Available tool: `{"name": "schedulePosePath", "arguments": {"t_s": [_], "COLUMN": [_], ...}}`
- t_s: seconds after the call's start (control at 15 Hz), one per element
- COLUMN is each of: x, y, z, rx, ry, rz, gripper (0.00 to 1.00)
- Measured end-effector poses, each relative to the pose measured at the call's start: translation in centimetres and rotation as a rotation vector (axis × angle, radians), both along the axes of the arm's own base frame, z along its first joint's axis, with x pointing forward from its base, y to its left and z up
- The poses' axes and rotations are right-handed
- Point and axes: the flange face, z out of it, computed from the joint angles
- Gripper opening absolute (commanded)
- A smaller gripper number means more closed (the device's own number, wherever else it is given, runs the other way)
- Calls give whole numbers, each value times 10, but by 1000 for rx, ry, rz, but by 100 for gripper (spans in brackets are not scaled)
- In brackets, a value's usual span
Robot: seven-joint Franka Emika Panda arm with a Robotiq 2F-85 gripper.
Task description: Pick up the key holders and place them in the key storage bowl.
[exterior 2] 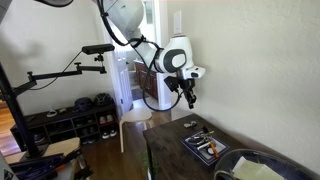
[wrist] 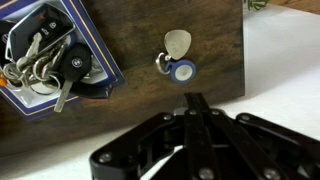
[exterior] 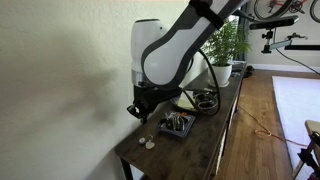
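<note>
Two small key holders lie together on the dark wooden table: a beige teardrop one (wrist: 178, 43) and a round blue-and-white one (wrist: 183, 71). They show as pale specks in an exterior view (exterior: 147, 142). The key storage bowl (wrist: 101, 47) is a dark squarish tray holding keys and a black fob, just beside them; it shows in both exterior views (exterior: 168, 130) (exterior 2: 195, 150). My gripper (wrist: 195, 103) is shut and empty. It hangs above the table over the key holders, well clear of them (exterior: 140, 108) (exterior 2: 190, 98).
The narrow table (exterior: 200, 145) stands against a white wall. Further along it are a second dark bowl (exterior: 205, 100) and a potted plant (exterior: 225, 45). A large dark round dish (exterior 2: 250, 170) sits near the tray. The table edge lies close to the key holders.
</note>
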Motion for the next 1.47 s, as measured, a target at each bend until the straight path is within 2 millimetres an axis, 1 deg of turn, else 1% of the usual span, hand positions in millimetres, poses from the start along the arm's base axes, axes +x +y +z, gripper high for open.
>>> {"name": "schedulePosePath", "arguments": {"t_s": [0.07, 0.13, 0.2, 0.27, 0.33, 0.4, 0.73, 0.8, 1.0, 1.13, 1.47], "x": [-2, -4, -6, -9, -10, -12, -16, -16, -18, -18, -12], "y": [-1, -2, -4, -6, -7, -8, -10, -11, -12, -14, -17], "z": [5, 10, 14, 18, 20, 22, 14, 12, -1, -13, -41], "rx": [0, -1, -3, -2, -2, -1, -4, -5, -8, -10, -11], "ry": [-3, -7, -10, -11, -12, -12, 6, 11, 30, 46, 77], "rz": [-1, 0, 0, -2, -3, -4, -8, -8, -11, -15, -9], "gripper": [4, 9, 30, 33, 34, 39, 70, 77, 96, 100, 100]}}
